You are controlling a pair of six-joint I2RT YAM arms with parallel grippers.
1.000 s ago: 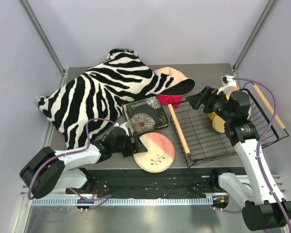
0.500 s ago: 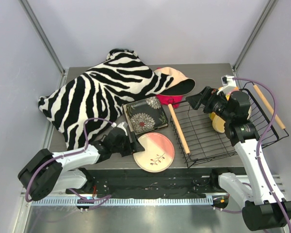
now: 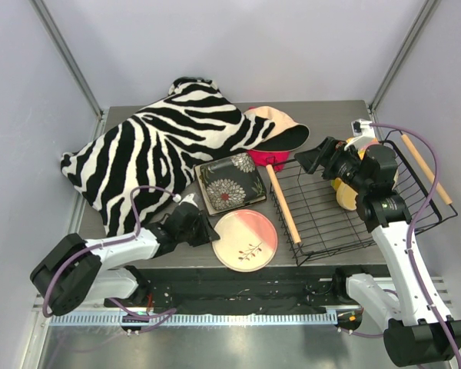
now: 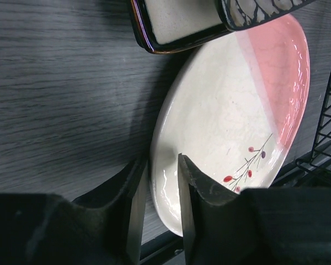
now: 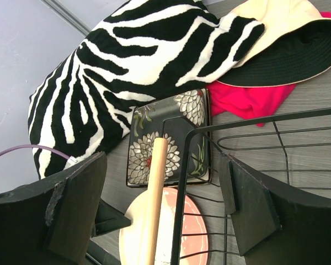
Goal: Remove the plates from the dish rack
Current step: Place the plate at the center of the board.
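Glazed plates (image 3: 344, 195) in the rack (image 3: 323, 223) looked stiff, slick and breakable (a rim pinch seemed best). Right tool (image 5: 164, 161) hung wide above. Left tool (image 4: 161, 170), narrow, straddled the pink plate's (image 4: 231, 110) rim on the surface (image 4: 55, 99); grip unclear.

The zebra cushion (image 3: 150, 150) blocked the table's (image 3: 332, 115) left rear. The peach hat (image 3: 275, 129) and red cloth (image 3: 267, 161) crowded the dish rack's (image 3: 323, 223) far left corner. The dark square plate (image 3: 230, 184) touched the round plate's (image 3: 246, 240) far rim. The rack's near left floor stood open from above.
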